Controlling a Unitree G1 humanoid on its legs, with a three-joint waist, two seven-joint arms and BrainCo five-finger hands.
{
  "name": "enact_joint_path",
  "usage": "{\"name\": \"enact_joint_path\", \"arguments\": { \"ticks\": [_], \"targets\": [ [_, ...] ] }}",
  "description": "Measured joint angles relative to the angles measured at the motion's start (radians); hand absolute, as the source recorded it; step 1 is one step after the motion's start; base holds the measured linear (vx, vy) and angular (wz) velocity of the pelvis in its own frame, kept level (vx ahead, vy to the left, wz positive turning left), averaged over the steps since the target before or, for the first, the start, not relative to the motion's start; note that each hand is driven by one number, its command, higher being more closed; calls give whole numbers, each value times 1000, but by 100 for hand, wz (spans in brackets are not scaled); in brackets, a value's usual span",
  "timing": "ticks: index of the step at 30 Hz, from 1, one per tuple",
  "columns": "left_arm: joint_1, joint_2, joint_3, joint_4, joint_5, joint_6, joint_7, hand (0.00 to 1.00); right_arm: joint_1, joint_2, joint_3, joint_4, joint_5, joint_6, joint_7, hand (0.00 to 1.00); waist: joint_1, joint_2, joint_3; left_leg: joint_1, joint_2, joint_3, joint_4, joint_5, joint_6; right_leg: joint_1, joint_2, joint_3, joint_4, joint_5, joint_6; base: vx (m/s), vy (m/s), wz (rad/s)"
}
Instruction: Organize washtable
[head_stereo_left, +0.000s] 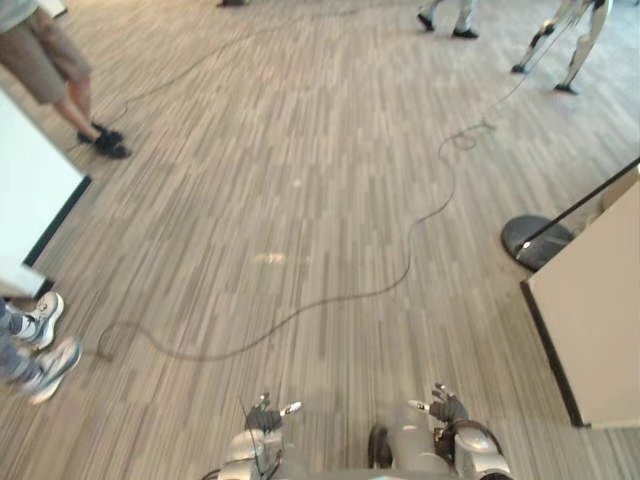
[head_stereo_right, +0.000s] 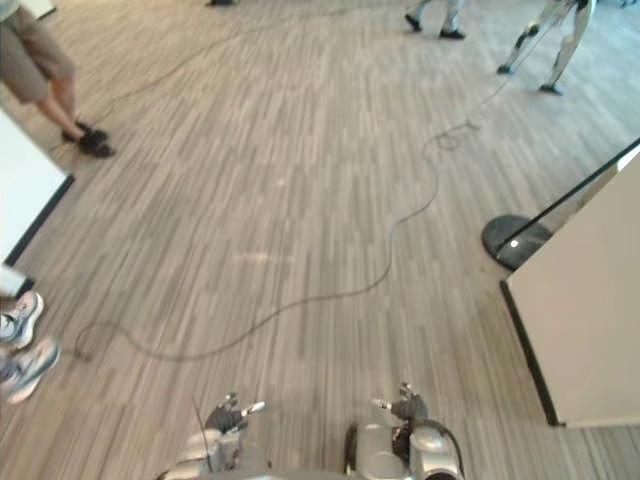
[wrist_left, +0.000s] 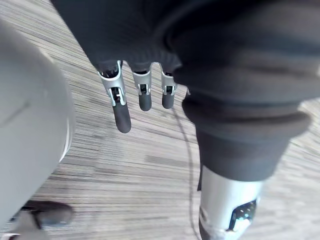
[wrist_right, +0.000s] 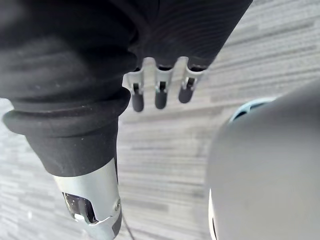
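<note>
Left hand (wrist_left: 121, 115) hanging, fingers slack, empty | right hand (wrist_right: 160, 97) likewise | step: approach, judged barely begun | advice: walk steadily, skirt white panel (head_stereo_left: 590, 310).

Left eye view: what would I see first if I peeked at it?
Mostly a big striped wood floor stretching away in front. A person in shorts stands at its far left, white sneakers wait nearer on the left, and a tall beige board stands on the right. At the bottom edge, the left hand and right hand hang open, holding nothing.
</note>
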Motion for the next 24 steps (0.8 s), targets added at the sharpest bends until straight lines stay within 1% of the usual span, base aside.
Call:
{"name": "enact_joint_path", "arguments": {
  "ticks": [1, 2, 3, 4, 5, 6, 7, 8, 9, 10, 11, 12, 13, 14, 15, 16, 17, 18, 19, 20, 21, 22, 23, 24],
  "targets": [
    [2, 4, -4, -7, 0, -1, 0, 0, 5, 5, 4, 3, 0, 0, -5, 0, 2, -10, -5, -37, 1, 29, -31, -11, -4, 37, -3, 11, -40, 0, 1, 641, -34, -54],
    [-2, 12, -21, -20, 0, -8, -1, 0, 3, 7, 5, 14, 2, 0, -11, 0, 9, -15, -6, -119, 0, 56, -125, -29, -8, 101, -6, 25, -120, -1, 4, 791, 39, -64],
    [-9, 18, -34, -33, 0, -9, -2, 0, -3, 5, 2, 30, 1, 3, -12, 0, 15, -15, -4, -187, -17, 73, -270, -47, -9, 155, -14, 44, -175, 0, 36, 794, 77, -63],
    [-13, 20, -35, -34, 0, -9, -1, 0, -4, 7, -4, 32, 2, 6, -12, 0, 18, -15, 0, -206, -32, 77, -359, -48, -6, 176, -21, 50, -187, -2, 40, 662, 115, -52],
    [-14, 21, -39, -37, 0, -11, -1, 0, -3, 7, -6, 33, 2, 7, -13, 0, 18, -14, 1, -226, -61, 80, -521, -47, -5, 204, -36, 51, -192, -12, 57, 637, 189, -50],
    [-7, 20, -76, -34, 0, -11, 2, 0, 14, -2, -4, 30, 0, 3, -13, 0, 23, 4, -9, -219, -113, 63, -807, 45, 10, 230, -37, 71, -165, -56, 119, 632, 207, -54],
    [0, 18, -95, -32, 0, -12, 1, 0, 21, -13, -3, 28, 0, 2, -13, 0, 27, 23, -17, -223, -123, 35, -855, 148, 64, 238, -33, 86, -142, -81, 133, 787, 304, -47],
    [-17, 34, -114, -29, 4, -10, 0, 0, 20, -5, -5, 38, 3, 4, -18, 0, 31, -2, -25, -226, -146, 36, -782, 108, 107, 247, -73, 101, -97, -109, 147, 540, 223, -1],
    [-27, 46, -117, -21, 10, -8, 1, 0, 21, 10, -2, 35, 3, -1, -20, 0, 14, -32, -38, -225, -184, 24, -748, 38, 116, 215, -109, 106, 13, -104, 149, 792, 327, 16],
    [-27, 60, -120, -1, 12, -12, 0, 0, 21, 25, -2, 41, 1, -7, -18, 0, 13, -63, -47, -214, -203, 38, -715, -23, 124, 139, -150, 136, 206, -80, 177, 631, 241, 25],
    [-35, 65, -124, 1, 12, -9, 0, 0, 18, 32, -3, 41, 1, -9, -16, 0, 13, -74, -45, -201, -216, 40, -704, -50, 127, 86, -169, 153, 324, -41, 197, 735, 269, 8],
    [-52, 78, -148, 25, 13, -1, 1, 0, 2, 34, -3, 49, 1, -9, -9, 0, 11, -92, -30, -136, -243, 51, -702, -101, 138, -25, -198, 188, 599, 49, 221, 578, 159, 9],
    [-48, 84, -161, 38, 17, 4, 1, 0, -11, 30, -3, 58, 1, -8, -9, 0, 6, -91, -26, -75, -254, 49, -719, -121, 141, -67, -214, 166, 696, 34, 203, 578, 131, 11],
    [-44, 86, -170, 45, 23, 8, 2, 0, -13, 26, 0, 58, 1, -8, -8, 0, 3, -78, -20, -29, -260, 44, -741, -131, 141, -84, -216, 142, 726, 21, 180, 570, 75, 18],
    [-28, 85, -187, 45, 32, 11, 2, 0, -13, 16, 10, 55, 0, -14, -8, 0, -7, -65, -16, 66, -267, 34, -810, -133, 138, -114, -211, 82, 718, -11, 129, 562, 34, 27],
    [-19, 81, -190, 45, 34, 11, 2, 0, -14, 10, 25, 48, -1, -17, -8, 0, -12, -49, -21, 140, -266, 18, -884, -125, 125, -152, -189, 23, 640, -45, 102, 536, 11, 31],
    [-16, 80, -190, 45, 34, 11, 2, 0, -13, 9, 26, 42, 0, -18, -8, 0, -13, -46, -22, 164, -266, 10, -914, -123, 121, -173, -179, 2, 593, -60, 98, 486, -32, 50],
    [-15, 77, -189, 46, 34, 11, 3, 0, -11, 10, 24, 23, 1, -21, -8, 0, -18, -45, -22, 205, -265, -18, -950, -121, 118, -228, -149, -8, 430, -73, 108, 371, -56, 54],
    [-13, 75, -189, 46, 34, 11, 2, 0, -10, 10, 23, 18, 1, -23, -8, 0, -20, -46, -22, 205, -265, -32, -950, -121, 117, -241, -137, 2, 341, -68, 114, 533, -133, 86],
    [-11, 72, -187, 46, 39, 11, 2, 0, -9, 12, 22, 18, 2, -23, -8, 0, -19, -55, -28, 207, -273, -45, -937, -135, 84, -250, -109, 46, 141, -6, 106, 452, -141, 76],
    [-9, 72, -184, 47, 41, 11, 2, 0, -5, 16, 20, 19, 3, -23, -8, 0, -17, -64, -30, 212, -280, -54, -928, -152, 59, -255, -110, 62, 95, 70, 93, 465, -169, 94],
    [-10, 62, -172, 46, 47, 13, 3, 0, -6, 18, 2, 18, 10, -23, -9, 0, -20, -64, -33, 230, -272, -72, -891, -182, 25, -247, -113, 47, 133, 66, 83, 391, -133, 73],
    [-12, 41, -136, 31, 49, 11, 5, 0, -5, 16, 5, 11, 7, -14, -11, 0, -12, -47, -35, 195, -240, -77, -780, -178, 11, -229, -122, 27, 150, 26, 87, 443, -188, 71],
    [-8, 29, -112, 23, 49, 12, 5, 0, 10, 11, 7, -9, 8, -12, -9, 0, -17, -34, -37, 125, -194, -56, -607, -153, -31, -198, -121, 10, 161, -11, 82, 423, -175, 40]
  ]
}}
